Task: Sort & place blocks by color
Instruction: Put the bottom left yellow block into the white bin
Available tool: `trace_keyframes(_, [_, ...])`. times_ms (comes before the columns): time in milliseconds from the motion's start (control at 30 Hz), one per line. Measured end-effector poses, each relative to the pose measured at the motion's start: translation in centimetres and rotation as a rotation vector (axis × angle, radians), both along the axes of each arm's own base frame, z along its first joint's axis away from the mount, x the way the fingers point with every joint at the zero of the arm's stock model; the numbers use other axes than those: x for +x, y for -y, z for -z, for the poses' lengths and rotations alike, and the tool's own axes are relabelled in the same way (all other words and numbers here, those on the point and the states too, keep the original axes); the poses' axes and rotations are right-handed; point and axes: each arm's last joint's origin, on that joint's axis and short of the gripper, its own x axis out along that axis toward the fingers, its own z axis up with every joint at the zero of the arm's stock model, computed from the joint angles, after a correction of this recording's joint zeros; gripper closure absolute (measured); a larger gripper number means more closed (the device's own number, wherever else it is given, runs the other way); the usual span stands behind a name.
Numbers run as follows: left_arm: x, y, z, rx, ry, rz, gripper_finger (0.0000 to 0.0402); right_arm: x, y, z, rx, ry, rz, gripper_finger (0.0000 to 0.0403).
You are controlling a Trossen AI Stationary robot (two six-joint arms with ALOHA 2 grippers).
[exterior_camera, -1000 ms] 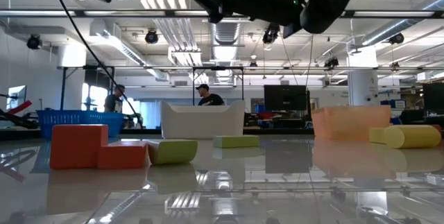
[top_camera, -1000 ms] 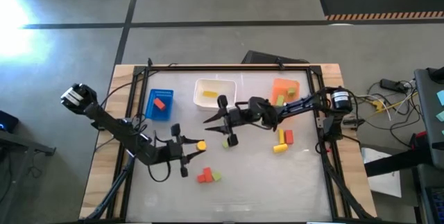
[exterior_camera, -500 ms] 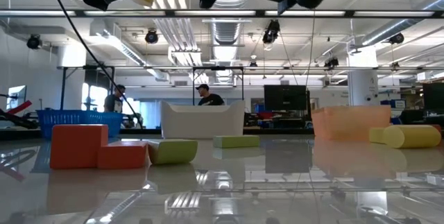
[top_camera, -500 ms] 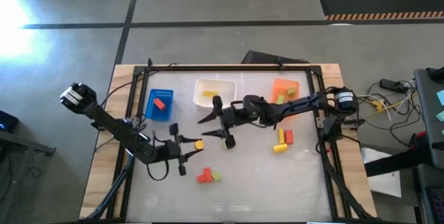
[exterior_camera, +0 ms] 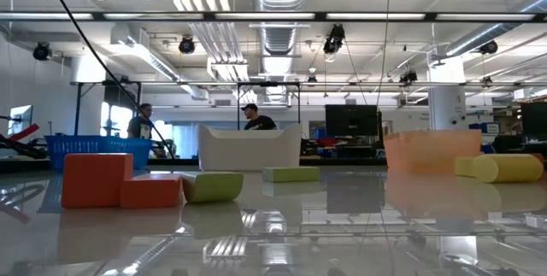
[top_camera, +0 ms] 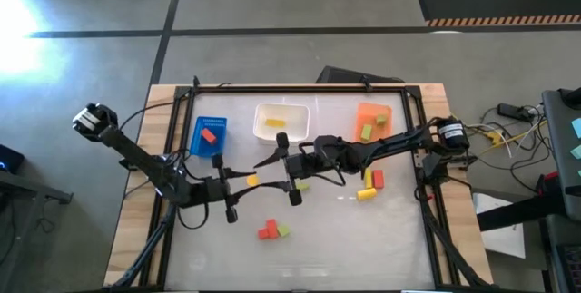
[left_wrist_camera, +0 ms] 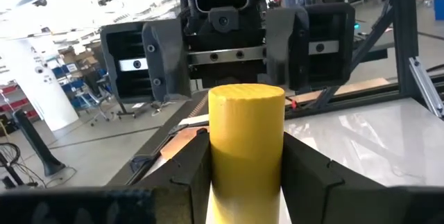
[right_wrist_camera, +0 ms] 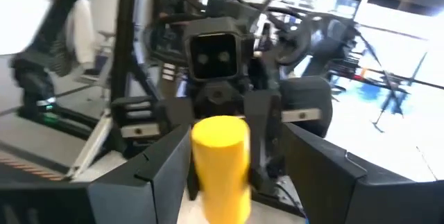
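Yellow cylinder (left_wrist_camera: 246, 141) base hidden by fingers (left_wrist_camera: 182, 175)

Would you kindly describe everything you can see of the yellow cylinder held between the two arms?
The yellow cylinder is a short, smooth, matte peg with a flat round end. It is clamped by the left tool, off the table, over the middle. Its free end sits between the right tool's spread fingers, which do not visibly touch it. Its material cannot be told.

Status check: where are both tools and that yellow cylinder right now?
Left tool shut on yellow cylinder, raised mid-table. Right tool open, facing it, fingers either side. Green block on table just beneath them.
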Motion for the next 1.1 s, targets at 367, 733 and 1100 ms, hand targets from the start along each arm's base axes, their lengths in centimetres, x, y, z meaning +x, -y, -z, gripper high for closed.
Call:
trace_keyframes(367, [0.2, 0.1, -0.1, -0.006, 0.004, -0.002, 0.0286, 0.2, -0.4, -0.9, 0.026, 0.021, 0.030, 0.0188])
trace_keyframes(733, [0.2, -0.1, -0.4, -0.030, 0.010, -0.106, 0.0286, 2.3, -1.0, 0.1, 0.036, 0.017, 0.062, 0.0188])
trace_keyframes(1100, [0.1, -0.2, -0.4, -0.051, 0.018, -0.113, 0.0286, 3.1, -1.2, 0.2, 0.008, 0.024, 0.078, 0.0236])
